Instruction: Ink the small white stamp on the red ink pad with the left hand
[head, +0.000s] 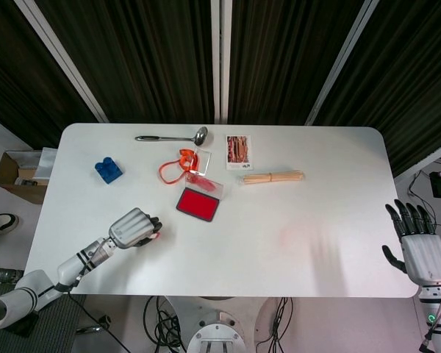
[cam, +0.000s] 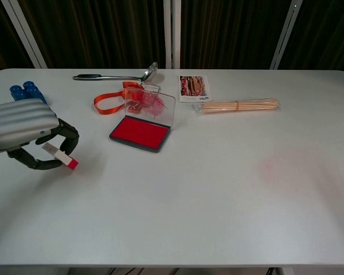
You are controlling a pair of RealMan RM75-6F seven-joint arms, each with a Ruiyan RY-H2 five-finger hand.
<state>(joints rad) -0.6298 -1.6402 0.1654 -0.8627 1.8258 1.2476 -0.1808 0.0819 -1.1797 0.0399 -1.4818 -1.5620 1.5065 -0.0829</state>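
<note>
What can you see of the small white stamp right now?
The small white stamp is a short white bar with a red end cap, plastic by its look. It is held in the left hand, pinched between dark fingers, tilted with the red end lower and toward the red ink pad. It is left of the pad, not touching it. Whether it is clear of the table cannot be told.

Blue block (cam: 22, 90) partly hidden behind left hand (cam: 23, 129); card (head: 239, 151) print unreadable.
</note>
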